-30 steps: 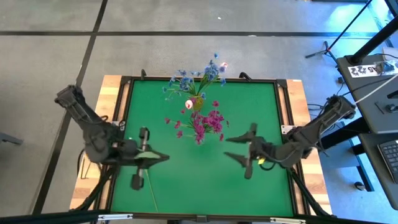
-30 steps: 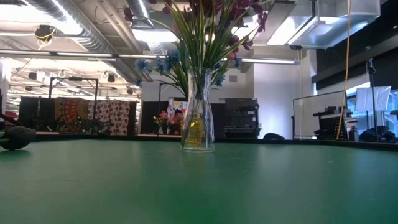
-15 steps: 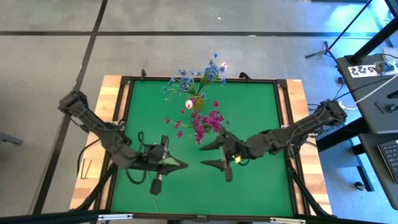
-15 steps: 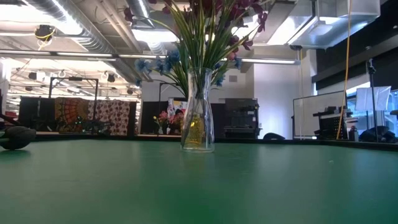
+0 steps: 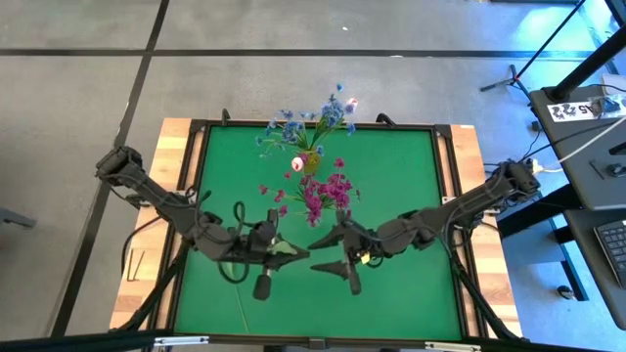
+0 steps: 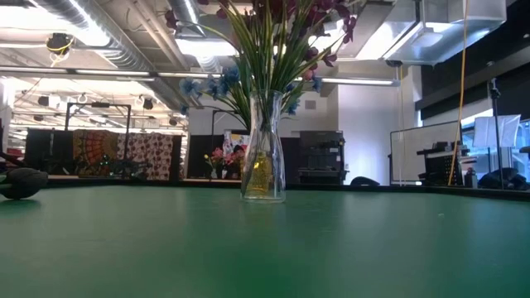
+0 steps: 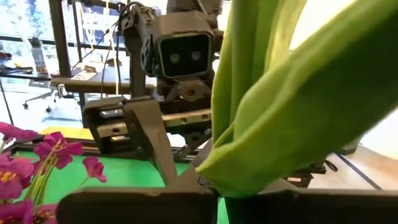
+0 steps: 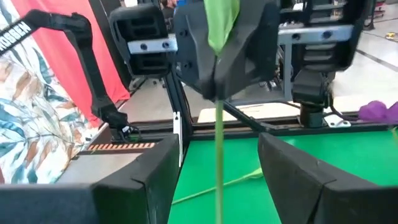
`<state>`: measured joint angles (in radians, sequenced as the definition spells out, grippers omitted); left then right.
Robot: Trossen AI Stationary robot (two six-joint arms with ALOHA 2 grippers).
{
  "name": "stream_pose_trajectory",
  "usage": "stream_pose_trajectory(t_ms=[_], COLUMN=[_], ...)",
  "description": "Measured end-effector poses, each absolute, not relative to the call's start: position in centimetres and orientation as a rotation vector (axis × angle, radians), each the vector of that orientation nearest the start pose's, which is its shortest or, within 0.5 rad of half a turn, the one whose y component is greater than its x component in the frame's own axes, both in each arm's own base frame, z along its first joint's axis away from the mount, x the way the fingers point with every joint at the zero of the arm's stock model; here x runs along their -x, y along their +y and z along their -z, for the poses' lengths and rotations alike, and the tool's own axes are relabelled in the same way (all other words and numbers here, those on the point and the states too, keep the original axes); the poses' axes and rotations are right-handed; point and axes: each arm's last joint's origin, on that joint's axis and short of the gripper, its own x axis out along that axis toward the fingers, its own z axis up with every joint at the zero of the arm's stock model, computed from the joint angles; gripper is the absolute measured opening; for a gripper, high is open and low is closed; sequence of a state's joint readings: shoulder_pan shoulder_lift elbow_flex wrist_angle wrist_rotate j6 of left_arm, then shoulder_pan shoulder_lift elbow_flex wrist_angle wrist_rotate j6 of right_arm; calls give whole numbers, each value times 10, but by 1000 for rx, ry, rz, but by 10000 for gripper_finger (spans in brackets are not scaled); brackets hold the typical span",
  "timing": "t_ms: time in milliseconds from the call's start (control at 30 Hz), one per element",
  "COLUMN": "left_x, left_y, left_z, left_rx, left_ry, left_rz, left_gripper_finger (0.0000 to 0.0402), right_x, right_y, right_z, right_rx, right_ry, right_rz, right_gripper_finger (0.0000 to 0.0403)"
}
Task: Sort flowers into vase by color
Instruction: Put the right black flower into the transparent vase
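A glass vase (image 5: pixel 311 161) (image 6: pixel 263 149) stands at the table's far middle, holding blue flowers (image 5: pixel 313 122), magenta ones (image 5: pixel 325 194) and white-pink buds. Above the table's middle, my left gripper (image 5: pixel 297 256) (image 8: pixel 217 93) is shut on a green-stemmed flower (image 5: pixel 282 252). Its head does not show. My right gripper (image 5: pixel 329 252) (image 8: pixel 219 186) faces it, open. Its two fingers stand on either side of the hanging stem (image 8: pixel 219 155) without touching it. My left gripper pinches the flower at the base of its leaves (image 8: pixel 217 101) between its shut fingertips. The fingers lie level, pointing toward the table's right, across the stem. The leaves (image 7: pixel 273 93) rise above the fingers and the thin stem hangs straight below them, off the table.
A stem's pale green leafy end lies on the green mat at the left. A thin stem (image 5: pixel 240 308) lies on the mat toward the near edge. A raised dark frame (image 5: pixel 440 127) rims the mat. Bare mat lies to the right and near the front.
Both grippers have moved toward the table's middle and a little down, closing on each other. My left one has carried the flower along, still shut on it. My right one has swung round to face it, its fingers now on either side of the stem.
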<state>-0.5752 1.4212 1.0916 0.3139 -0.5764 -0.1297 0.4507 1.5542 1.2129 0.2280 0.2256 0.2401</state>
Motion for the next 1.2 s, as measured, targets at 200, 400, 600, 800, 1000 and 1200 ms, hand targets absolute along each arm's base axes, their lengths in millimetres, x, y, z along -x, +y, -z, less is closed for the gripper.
stream_pose_trajectory(t_ms=[200, 400, 600, 800, 1000, 1200], left_x=[-285, -290, -290, -289, -288, -288], left_y=[-157, -158, -162, -164, -164, -164], left_z=[-339, -335, -332, -331, -328, -328], left_rx=[121, 142, 137, 132, 140, 140], left_ry=[14, 26, 35, 50, 80, 80], left_rz=[-25, 38, 47, 50, 50, 50], left_gripper_finger=[0, 0, 0, 0, 0, 0], right_x=[-334, -336, -336, -335, -335, -335], right_y=[154, 154, 154, 155, 155, 155], right_z=[-324, -322, -322, -322, -322, -321], right_rx=[-203, -214, -214, -213, -210, -193], right_ry=[142, 142, 142, 144, 145, 150], right_rz=[-202, -191, -192, -199, -197, -200], right_gripper_finger=[204, 145, 90, 60, 35, 5])
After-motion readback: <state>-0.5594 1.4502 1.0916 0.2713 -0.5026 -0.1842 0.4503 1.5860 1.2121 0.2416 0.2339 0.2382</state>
